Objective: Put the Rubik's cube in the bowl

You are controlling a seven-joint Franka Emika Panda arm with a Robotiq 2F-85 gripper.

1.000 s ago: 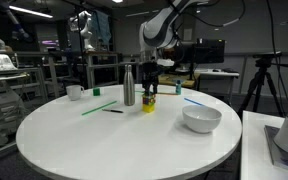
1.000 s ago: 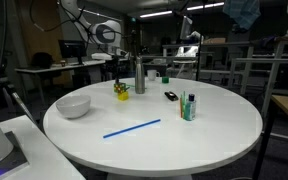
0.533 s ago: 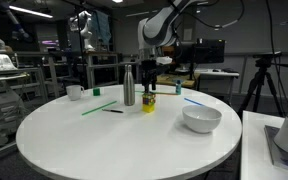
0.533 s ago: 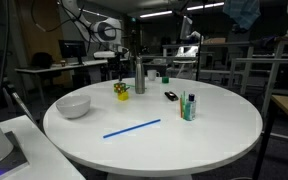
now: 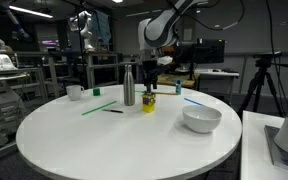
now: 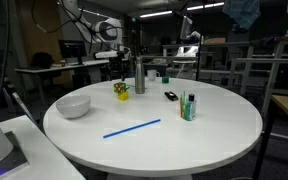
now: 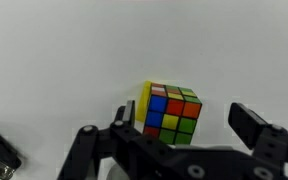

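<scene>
Presently, in an exterior view, the end effector (image 5: 150, 88) hangs just above the Rubik's cube (image 5: 150, 99), which sits on a yellow block on the round white bench (image 5: 84, 140). A steel bottle (image 5: 129, 85) stands near the cube at its 9 o'clock. The bowl (image 5: 201, 119) lies well apart at about 4 o'clock, wide, round and glossy white.

In an exterior view from another side, the cube (image 6: 121, 90) is small and hard to read. The bowl (image 6: 73, 105) sits at its 8 o'clock, and a thin blue straw (image 6: 132, 128) lies apart toward 5 o'clock.

In the wrist view, the dark fingers (image 7: 256, 128) are spread wide and hold nothing, with the cube (image 7: 174, 115) between them in the picture. Its faces are flat grids of shiny red, orange, green, blue and yellow tiles on a dark frame, with crisp corners. The plain yellow block (image 7: 146, 105) under it peeks out at 9 o'clock.

The step in hand appears to be the grasp. A good grasp would centre the cube and bring the pads square onto two flat, opposite faces. The smooth tiles may slip if it is pinched on a corner. The yellow block peeks out from under the cube at 9 o'clock, so turning the wrist toward the 12 and 6 o'clock faces looks safer. Otherwise a finger may land on the block or drag it along. The lift should then clear the bowl's rim.
</scene>
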